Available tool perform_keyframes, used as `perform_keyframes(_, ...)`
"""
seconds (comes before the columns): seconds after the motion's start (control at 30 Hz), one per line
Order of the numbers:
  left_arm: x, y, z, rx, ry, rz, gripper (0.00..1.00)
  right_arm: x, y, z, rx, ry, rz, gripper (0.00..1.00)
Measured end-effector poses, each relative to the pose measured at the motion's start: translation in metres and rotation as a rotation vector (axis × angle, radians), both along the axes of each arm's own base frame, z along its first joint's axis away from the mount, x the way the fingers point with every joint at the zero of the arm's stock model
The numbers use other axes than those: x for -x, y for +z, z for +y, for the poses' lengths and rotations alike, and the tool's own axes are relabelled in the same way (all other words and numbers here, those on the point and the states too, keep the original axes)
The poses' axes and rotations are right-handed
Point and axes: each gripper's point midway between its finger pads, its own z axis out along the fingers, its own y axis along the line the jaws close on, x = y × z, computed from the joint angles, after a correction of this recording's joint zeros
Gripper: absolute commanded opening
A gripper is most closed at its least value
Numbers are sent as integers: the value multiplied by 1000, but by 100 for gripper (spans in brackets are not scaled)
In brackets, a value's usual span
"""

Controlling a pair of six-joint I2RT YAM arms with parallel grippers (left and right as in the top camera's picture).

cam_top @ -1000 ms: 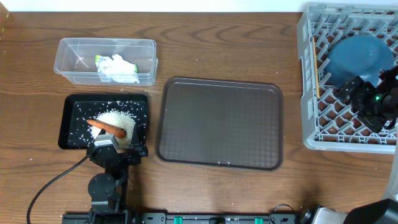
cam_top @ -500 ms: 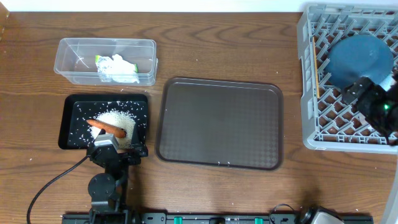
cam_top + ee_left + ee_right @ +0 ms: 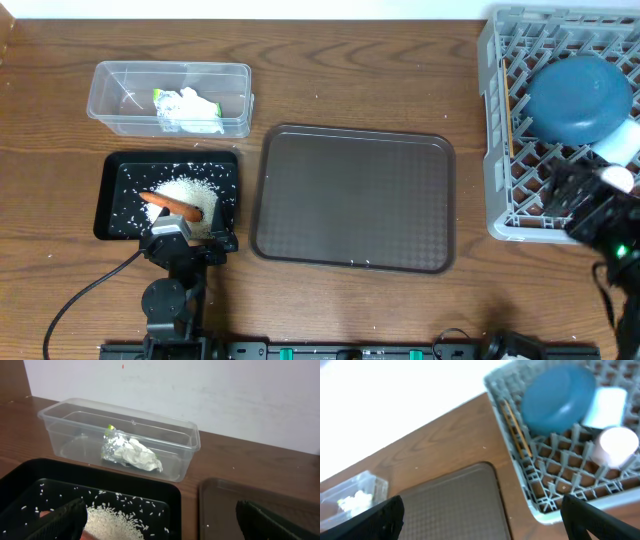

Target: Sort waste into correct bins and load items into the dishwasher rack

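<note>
The black tray holds the rice heap with the carrot on it. The clear tub holds the crumpled foil and the wrapper. The grey rack holds the upturned teal bowl, the chopsticks, the white cup and a pale-blue cup. My left gripper is open and empty at the black tray's near edge. My right gripper is open and empty above the rack's front part.
A flat brown serving tray lies between the black tray and the rack. Loose rice grains are scattered in the black tray. A cable runs from the left arm's wrist to the front left.
My right arm has drawn back from over the teal bowl towards the rack's front edge, uncovering the bowl and the white cup. The left arm has not moved.
</note>
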Motion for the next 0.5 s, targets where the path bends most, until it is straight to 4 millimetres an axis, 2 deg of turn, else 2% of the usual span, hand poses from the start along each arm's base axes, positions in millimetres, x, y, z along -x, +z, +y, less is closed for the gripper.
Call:
perform_keyframes(0.17, 0, 0, 0, 0, 0, 0, 98, 12, 8, 25, 76, 107, -39, 99)
perform_keyframes(0.33, 0, 0, 0, 0, 0, 0, 98, 23, 3, 37, 165, 189, -23, 99)
perform_keyframes(0.5, 0, 0, 0, 0, 0, 0, 98, 26, -1, 49, 218, 267, -24, 99)
